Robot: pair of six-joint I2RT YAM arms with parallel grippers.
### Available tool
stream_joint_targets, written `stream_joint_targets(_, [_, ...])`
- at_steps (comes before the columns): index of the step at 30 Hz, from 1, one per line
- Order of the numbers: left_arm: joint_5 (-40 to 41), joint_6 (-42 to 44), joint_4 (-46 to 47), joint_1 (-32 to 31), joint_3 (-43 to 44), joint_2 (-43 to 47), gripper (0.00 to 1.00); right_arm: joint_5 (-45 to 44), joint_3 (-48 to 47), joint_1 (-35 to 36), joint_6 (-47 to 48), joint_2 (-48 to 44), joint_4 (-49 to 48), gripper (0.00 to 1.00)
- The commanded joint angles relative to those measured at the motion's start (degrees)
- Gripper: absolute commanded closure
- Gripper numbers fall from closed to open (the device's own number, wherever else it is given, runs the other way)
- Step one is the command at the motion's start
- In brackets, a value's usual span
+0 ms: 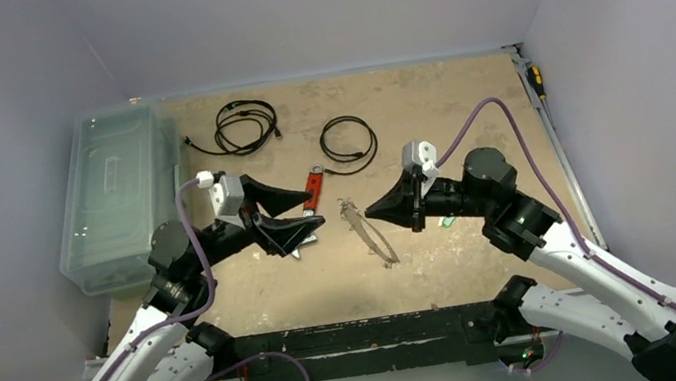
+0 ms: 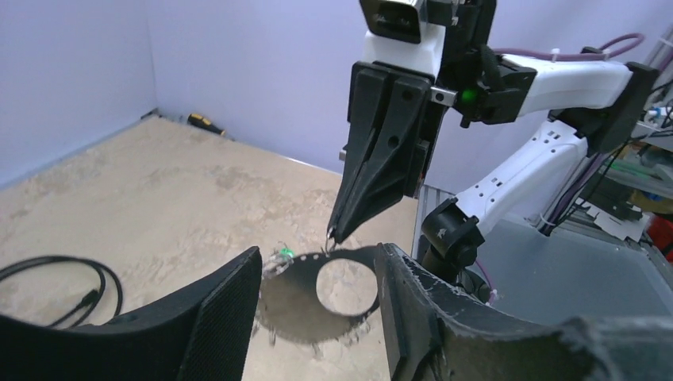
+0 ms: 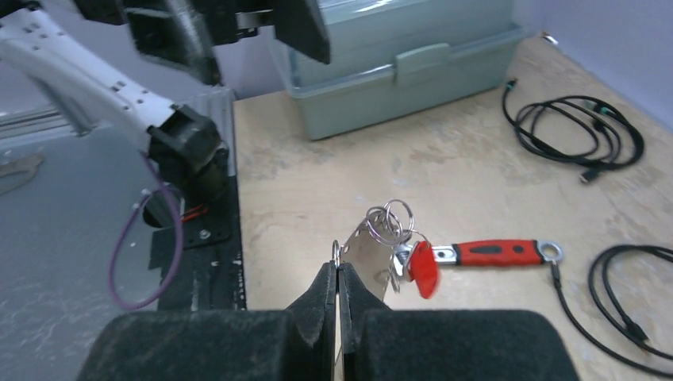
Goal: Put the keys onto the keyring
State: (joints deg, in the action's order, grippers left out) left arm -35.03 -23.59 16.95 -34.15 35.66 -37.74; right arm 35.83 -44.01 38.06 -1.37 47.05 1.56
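The keyring (image 1: pixel 371 236) is a thin silvery oval loop at the table's middle. My right gripper (image 1: pixel 367 211) is shut on its edge. In the right wrist view that gripper (image 3: pixel 337 266) pinches a small silver ring, and a shiny perforated metal piece (image 3: pixel 369 254) stands beside it. A bunch of small rings (image 3: pixel 390 221) and a red-headed key (image 3: pixel 423 268) hang there. A green-headed key (image 2: pixel 279 254) lies on the table under the right arm (image 1: pixel 447 222). My left gripper (image 2: pixel 319 262) is open, its fingers just short of the metal piece, which looks dark here; it touches neither.
A red-handled wrench (image 1: pixel 314 189) lies just behind the left gripper (image 1: pixel 314 208). Two black coiled cables (image 1: pixel 246 125) (image 1: pixel 348 138) sit farther back. A translucent lidded box (image 1: pixel 118 198) fills the left side. A yellow-handled screwdriver (image 1: pixel 535 80) lies at the far right edge.
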Motion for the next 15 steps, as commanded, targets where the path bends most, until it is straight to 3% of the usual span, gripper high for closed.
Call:
stream_joint_targets(1, [-5.6,-1.6,9.7,0.1,-0.3,-0.9,0.49,3.3,-1.6,2.1,1.0,-1.2,-4.1,1.00])
stream_joint_targets(15, [-9.3,1.4,9.4,-0.2,-5.5,3.0,0.62,4.9,1.4,6.7,0.1,-3.2,-10.3,1.00])
